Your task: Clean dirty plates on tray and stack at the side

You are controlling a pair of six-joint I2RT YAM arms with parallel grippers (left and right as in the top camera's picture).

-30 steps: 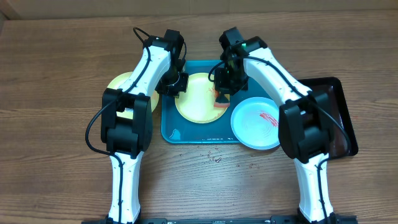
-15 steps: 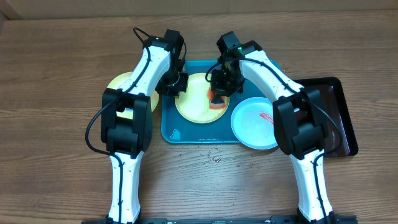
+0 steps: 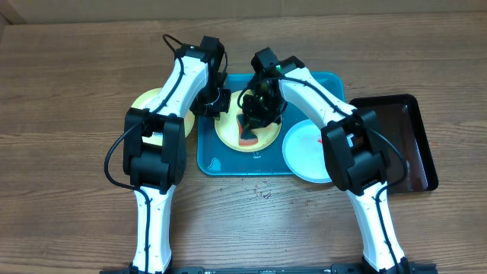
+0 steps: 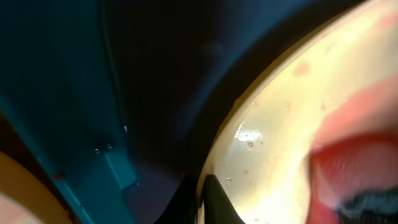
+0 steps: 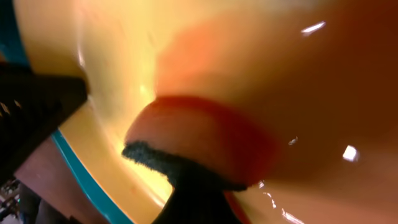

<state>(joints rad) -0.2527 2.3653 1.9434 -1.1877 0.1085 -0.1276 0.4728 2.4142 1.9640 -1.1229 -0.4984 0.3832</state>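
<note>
Sponge (image 3: pixel 249 138) slid across yellow plate (image 3: pixel 227 129); R fingers (image 5: pixel 193 208) clamp it, L fingers (image 4: pixel 216 200) pinch rim.

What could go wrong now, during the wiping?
The left claw pinches only the rim of the yellow-green rimmed round plate; the orange sponge in the right claw, pressing near its front edge, could tip it. The pale blue rimmed round plate overhangs the turquoise rectangular plastic tray's rim beside the right arm; a sweep might knock it.
</note>
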